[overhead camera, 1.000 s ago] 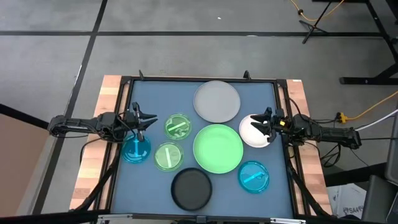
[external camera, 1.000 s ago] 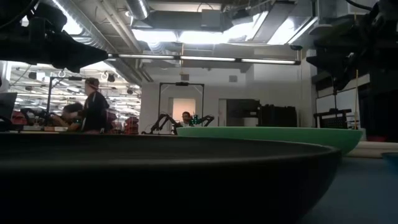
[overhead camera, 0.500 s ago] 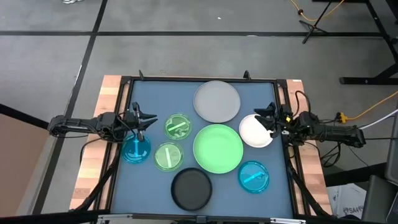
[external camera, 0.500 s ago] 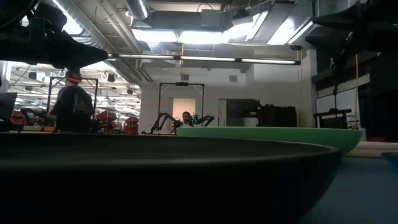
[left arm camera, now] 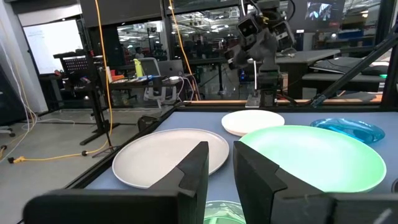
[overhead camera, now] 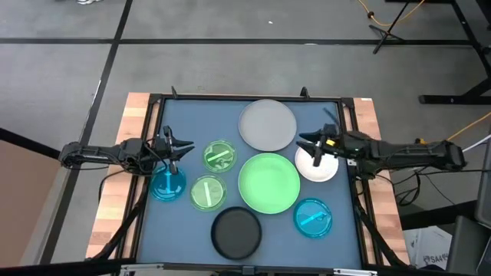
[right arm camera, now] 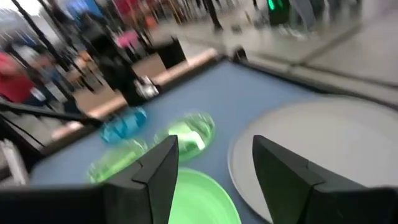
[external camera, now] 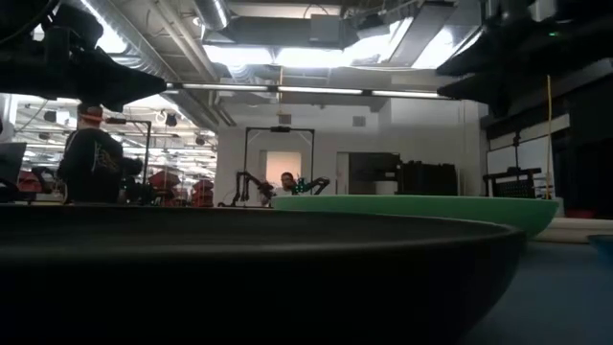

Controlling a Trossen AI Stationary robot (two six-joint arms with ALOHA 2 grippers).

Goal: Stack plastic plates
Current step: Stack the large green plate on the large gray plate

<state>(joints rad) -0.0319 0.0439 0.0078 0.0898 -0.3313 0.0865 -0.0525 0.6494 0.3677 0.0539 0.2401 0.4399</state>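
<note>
Eight plates lie flat and apart on the blue mat. They are the grey plate [overhead camera: 267, 125], light green plate [overhead camera: 268, 182], black plate [overhead camera: 236, 233], white plate [overhead camera: 316, 164], two blue plates [overhead camera: 168, 184] [overhead camera: 313, 217] and two translucent green plates [overhead camera: 219, 155] [overhead camera: 207, 192]. My right gripper [overhead camera: 305, 143] is open and empty, above the gap between the grey and white plates. Its wrist view [right arm camera: 214, 146] looks over the grey plate [right arm camera: 323, 143]. My left gripper [overhead camera: 186, 147] is narrowly open and empty. It hovers between the left blue plate and a green plate, and also shows in its wrist view [left arm camera: 221, 152].
A dark frame [overhead camera: 245, 97] borders the mat, with wooden table strips [overhead camera: 126, 153] at either side. The black plate [external camera: 239, 278] fills the low view's foreground, with the light green plate [external camera: 412, 206] behind it. People show in the room beyond.
My right gripper first drew back a little toward the table's right edge, off the white plate's right part. It then swung out toward the table's left, to above the white plate's far-left rim. The plates lie where they were. A person walks in the room behind.
</note>
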